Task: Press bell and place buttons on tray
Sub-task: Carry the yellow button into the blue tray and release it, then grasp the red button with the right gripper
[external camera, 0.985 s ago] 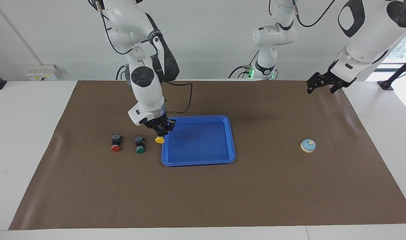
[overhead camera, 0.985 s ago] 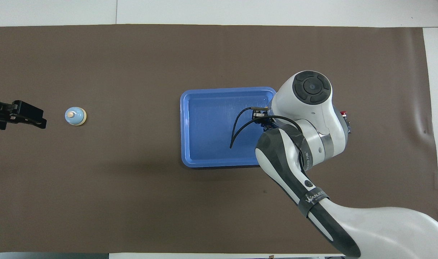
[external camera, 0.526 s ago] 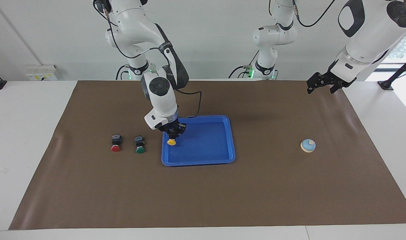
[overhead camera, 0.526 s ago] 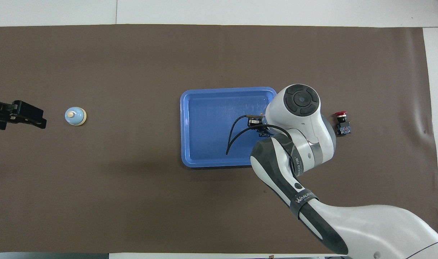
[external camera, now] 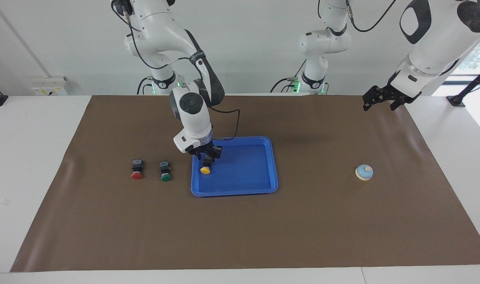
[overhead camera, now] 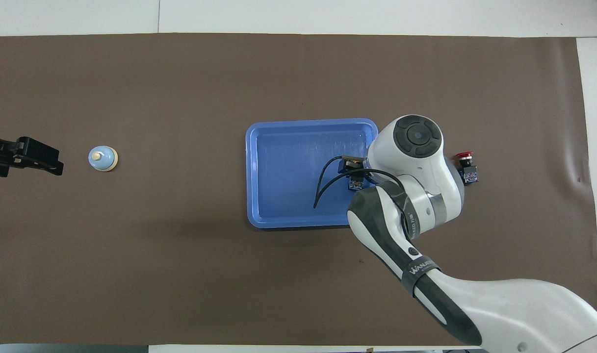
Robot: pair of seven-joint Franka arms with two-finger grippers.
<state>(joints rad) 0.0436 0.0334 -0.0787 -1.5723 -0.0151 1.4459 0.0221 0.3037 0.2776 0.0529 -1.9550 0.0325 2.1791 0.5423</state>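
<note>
You are seeing the right gripper (external camera: 205,154), at frame centre, releasing the yellow button (external camera: 204,170) into the blue tray (external camera: 259,188), its jaws now parting where earlier they were clamping; the left gripper (external camera: 378,101) is waiting open, upper right, above the bell (external camera: 364,172); red (external camera: 137,176) and green (external camera: 166,177) buttons are lying beside the tray.

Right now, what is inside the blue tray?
One yellow button lies in the tray, under the right gripper. The arm hides that corner from overhead.
</note>
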